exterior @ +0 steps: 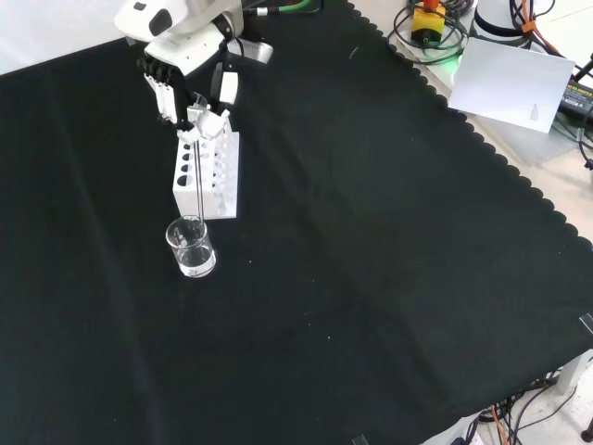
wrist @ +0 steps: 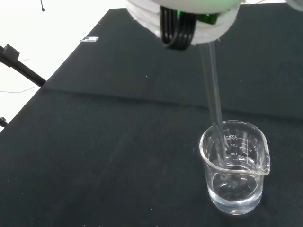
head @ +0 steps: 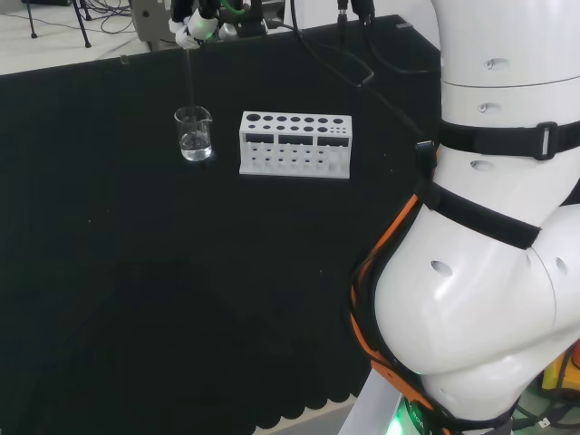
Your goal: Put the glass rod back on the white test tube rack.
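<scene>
Hand: the hand (exterior: 190, 88) hangs above the bench at the far end of the rack in the front view, fingers curled and pinching the top of the glass rod.
Glass rod: the rod (exterior: 198, 176) hangs nearly straight down from the fingertips (exterior: 206, 122); its lower end sits inside the beaker, dipping toward the clear liquid at the bottom, as the wrist view (wrist: 213, 94) shows.
Rod and hand: the hand is directly over the beaker, the rod running from it down into the glass; in the head view the rod (head: 188, 82) is a thin line dropping from the hand (head: 195, 27) at the top edge.
Beaker: 1 clear beaker (head: 194, 133) stands upright on the black cloth (exterior: 389, 260), holding a shallow layer of clear liquid.
Rack: the white test tube rack (head: 295, 143) stands just beside the beaker, to its right in the head view, behind it in the front view (exterior: 208, 176). The rod is not on it.
</scene>
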Tool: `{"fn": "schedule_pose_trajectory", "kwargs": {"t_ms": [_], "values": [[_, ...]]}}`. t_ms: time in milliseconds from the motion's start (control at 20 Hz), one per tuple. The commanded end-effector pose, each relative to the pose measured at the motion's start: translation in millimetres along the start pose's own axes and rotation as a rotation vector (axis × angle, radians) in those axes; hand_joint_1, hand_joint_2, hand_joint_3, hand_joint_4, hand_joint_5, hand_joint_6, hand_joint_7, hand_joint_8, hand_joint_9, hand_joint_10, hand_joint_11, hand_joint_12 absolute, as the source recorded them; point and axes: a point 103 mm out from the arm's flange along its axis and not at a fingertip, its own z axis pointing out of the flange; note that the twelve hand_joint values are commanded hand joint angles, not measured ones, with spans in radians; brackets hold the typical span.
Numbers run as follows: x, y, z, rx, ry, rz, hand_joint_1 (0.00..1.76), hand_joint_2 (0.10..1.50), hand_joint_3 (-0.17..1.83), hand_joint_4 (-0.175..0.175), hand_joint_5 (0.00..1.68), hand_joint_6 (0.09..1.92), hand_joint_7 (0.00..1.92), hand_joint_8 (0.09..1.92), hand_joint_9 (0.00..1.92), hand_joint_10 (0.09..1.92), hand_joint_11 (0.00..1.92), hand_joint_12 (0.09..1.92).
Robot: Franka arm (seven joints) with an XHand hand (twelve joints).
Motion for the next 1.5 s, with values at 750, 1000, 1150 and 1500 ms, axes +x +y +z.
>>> {"fn": "schedule_pose_trajectory", "kwargs": {"t_ms": [750, 1000, 1150, 1500], "values": [[0, -14, -39, -0.062, 0.006, 0.017, 1.32, 0.76, 0.51, -0.175, 1.26, 0.32, 1.25, 0.96, 1.85, 0.38, 1.69, 0.61], [-4, -25, -53, -0.085, 0.011, 0.025, 1.32, 0.76, 0.51, -0.175, 1.26, 0.32, 1.25, 0.96, 1.86, 0.38, 1.69, 0.61], [-6, -27, -55, -0.087, 0.009, 0.027, 1.32, 0.76, 0.51, -0.175, 1.27, 0.32, 1.25, 0.96, 1.86, 0.38, 1.69, 0.61], [-19, -41, -70, -0.111, 0.016, 0.033, 1.32, 0.76, 0.51, -0.175, 1.27, 0.32, 1.24, 0.96, 1.86, 0.38, 1.69, 0.61]]}}
